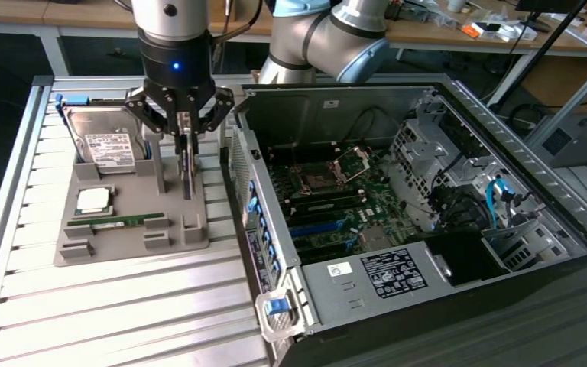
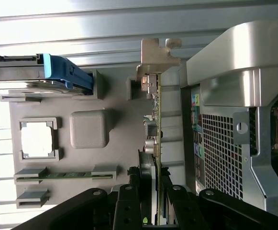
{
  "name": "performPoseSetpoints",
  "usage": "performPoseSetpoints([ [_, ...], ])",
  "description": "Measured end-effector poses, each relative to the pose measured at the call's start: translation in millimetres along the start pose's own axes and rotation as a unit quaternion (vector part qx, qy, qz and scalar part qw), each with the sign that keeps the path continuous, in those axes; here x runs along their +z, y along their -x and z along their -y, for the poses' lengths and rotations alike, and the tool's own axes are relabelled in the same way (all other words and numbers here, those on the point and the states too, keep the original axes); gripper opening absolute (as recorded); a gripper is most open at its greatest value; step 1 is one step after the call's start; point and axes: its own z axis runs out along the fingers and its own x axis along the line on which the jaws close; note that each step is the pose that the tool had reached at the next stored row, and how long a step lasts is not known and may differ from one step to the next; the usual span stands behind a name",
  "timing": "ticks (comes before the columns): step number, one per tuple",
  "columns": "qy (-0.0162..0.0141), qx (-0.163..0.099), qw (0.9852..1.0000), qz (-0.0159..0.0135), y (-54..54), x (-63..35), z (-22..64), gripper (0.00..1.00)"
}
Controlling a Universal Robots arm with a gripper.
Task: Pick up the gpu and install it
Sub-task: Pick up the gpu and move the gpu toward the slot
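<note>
While the arm [image 1: 324, 38] reaches down from the top of the exterior view, its gripper [image 1: 184, 131] hangs over a grey tray [image 1: 120, 245] on a slatted metal table [image 1: 120, 321]. The gpu [image 1: 186, 168] is held on edge above the tray, on the side nearest an open computer case [image 1: 324, 103]. The black fingers come down on either side of the card's top edge and are closed against it, clamping the gpu between them. The card's lower edge hangs above the tray, out of its slot.

In the wrist view the gripper [image 2: 150, 177] looks along the gpu [image 2: 157, 115], which appears as a thin green strip with small parts along it. One finger presses each face of the card. At the far end of the card is its silver bracket [image 2: 159, 55], bent at the tip.

Other parts lie in the tray [image 2: 119, 139]. In the exterior view, a hard drive [image 1: 105, 141] with a white label leans at the far end, just left of the card. A square processor [image 1: 92, 200] lies nearer, and a narrow green memory stick [image 1: 120, 222] lies nearer still. The wrist view also shows the processor [image 2: 37, 139] and the memory stick [image 2: 64, 175].

The case stands on the exterior view's right, just beside the tray, its side panel off. A motherboard [image 1: 345, 206] lies flat on its floor. In the wrist view the case [image 2: 239, 143] shows a perforated metal wall beside the card.
</note>
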Motion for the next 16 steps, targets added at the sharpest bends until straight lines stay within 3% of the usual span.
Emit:
performPoseSetpoints([
  [16, 0.0015, 0.0, 1.0, -0.0001, 0.3, -9.9, 0.1, 0.27],
])
